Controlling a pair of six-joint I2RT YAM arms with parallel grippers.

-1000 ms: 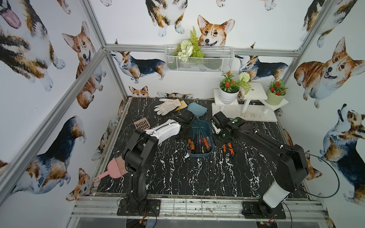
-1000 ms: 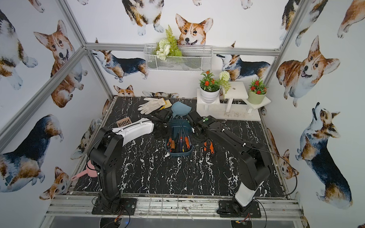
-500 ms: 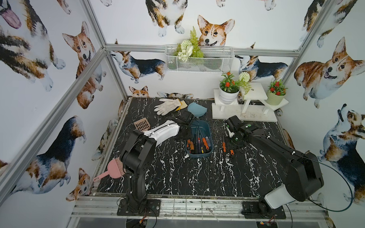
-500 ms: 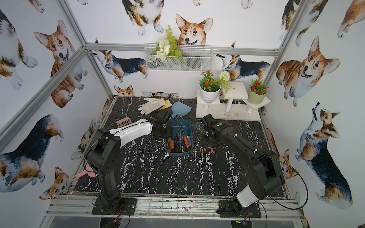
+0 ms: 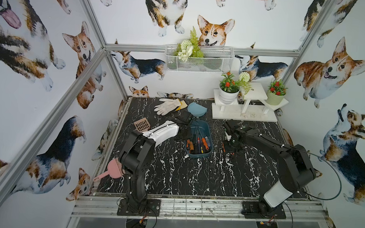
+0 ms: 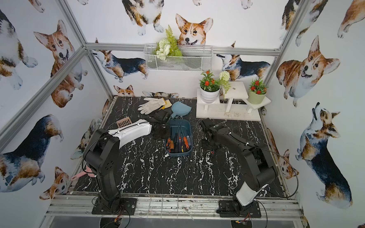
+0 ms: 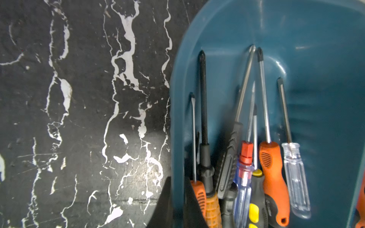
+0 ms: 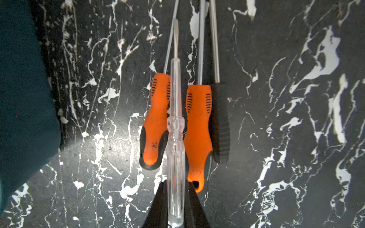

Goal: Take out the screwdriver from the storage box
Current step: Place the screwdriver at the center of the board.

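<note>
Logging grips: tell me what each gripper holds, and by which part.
Right gripper clamps the clear screwdriver by its handle; left gripper pinches the box wall.

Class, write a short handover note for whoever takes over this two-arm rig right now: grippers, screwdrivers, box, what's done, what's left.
Left gripper: shut on the storage box wall.
Right gripper: shut on the clear screwdriver, outside the box, over the table.
Done: two orange-handled screwdrivers and one black-handled screwdriver lie on the table beside the box.
Left: set the clear one down; several other screwdrivers are in the box.
</note>
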